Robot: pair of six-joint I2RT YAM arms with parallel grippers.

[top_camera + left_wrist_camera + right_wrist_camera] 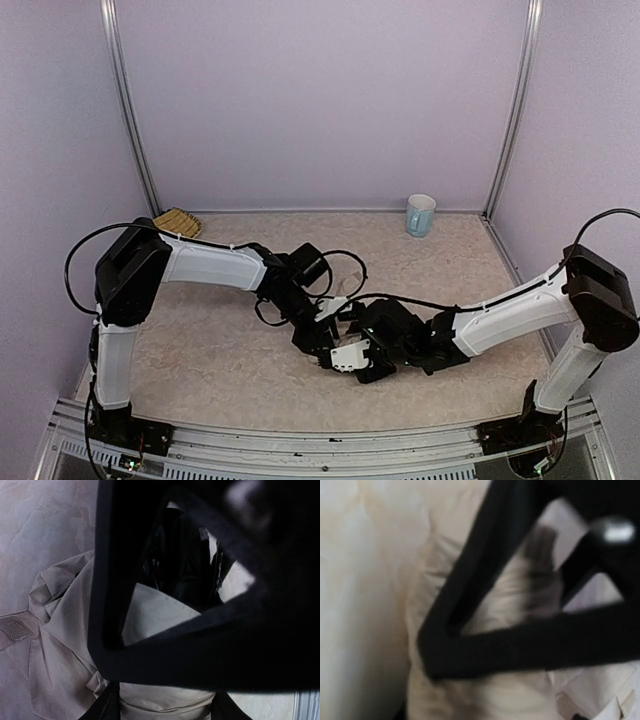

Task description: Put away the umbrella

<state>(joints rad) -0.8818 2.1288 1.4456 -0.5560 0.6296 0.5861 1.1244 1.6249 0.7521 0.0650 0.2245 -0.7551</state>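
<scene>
The umbrella (65, 630) is a bundle of cream-beige crinkled fabric lying on the table, with a strap tab (12, 628) at its left. In the top view only a scrap of it (336, 306) shows between the two grippers. My left gripper (167, 702) is shut on a fold of the fabric, which fills the gap between its black fingers (102, 707). My right gripper (485, 700) closes on the same fabric (450, 550) from the other side; that view is blurred. Each wrist view is crossed by the other arm's black gripper. The shaft and handle are hidden.
A woven straw basket (178, 222) sits at the back left by the wall. A white and blue mug (421, 215) stands at the back right. Both arms meet at the table's middle front (345, 345), with black cables looped above them.
</scene>
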